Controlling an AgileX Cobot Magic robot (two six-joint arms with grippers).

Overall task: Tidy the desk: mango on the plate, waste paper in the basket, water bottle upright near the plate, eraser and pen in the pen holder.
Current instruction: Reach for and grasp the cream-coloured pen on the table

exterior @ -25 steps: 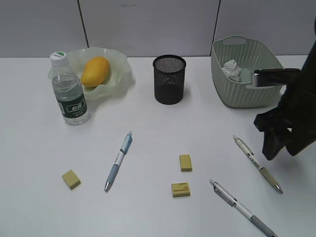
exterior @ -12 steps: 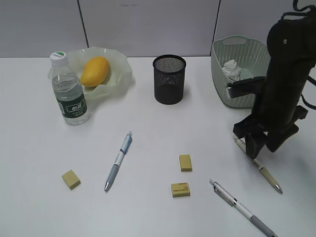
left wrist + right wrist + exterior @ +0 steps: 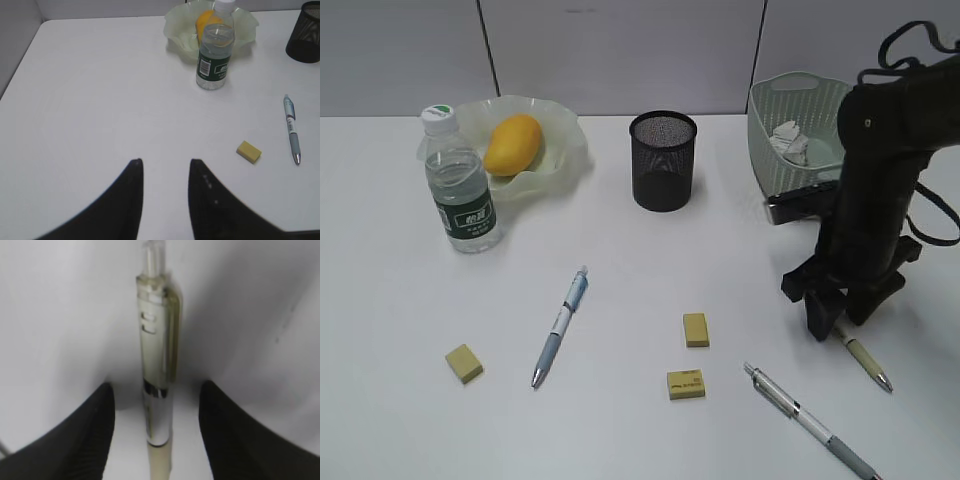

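Note:
My right gripper (image 3: 838,320) stands open low over the desk, its jaws on either side of the beige-gripped pen (image 3: 865,357), not closed on it; up close the pen (image 3: 157,340) lies between the fingers. Two more pens (image 3: 560,325) (image 3: 810,422) and three yellow erasers (image 3: 464,363) (image 3: 695,329) (image 3: 686,383) lie loose. The mango (image 3: 512,143) sits in the plate (image 3: 565,165), with the water bottle (image 3: 460,185) upright beside it. Waste paper (image 3: 790,140) lies in the basket (image 3: 800,100). The pen holder (image 3: 663,160) stands mid-back. My left gripper (image 3: 166,162) hangs open over bare desk.
The basket stands just behind my right arm. In the left wrist view an eraser (image 3: 249,151) and a pen (image 3: 291,130) lie to the right of the left gripper, with the bottle (image 3: 215,55) farther ahead. A grey wall backs the desk.
My right arm has swung left and down from beside the basket to the rightmost pen, its open jaws now straddling it. Nothing else has moved.

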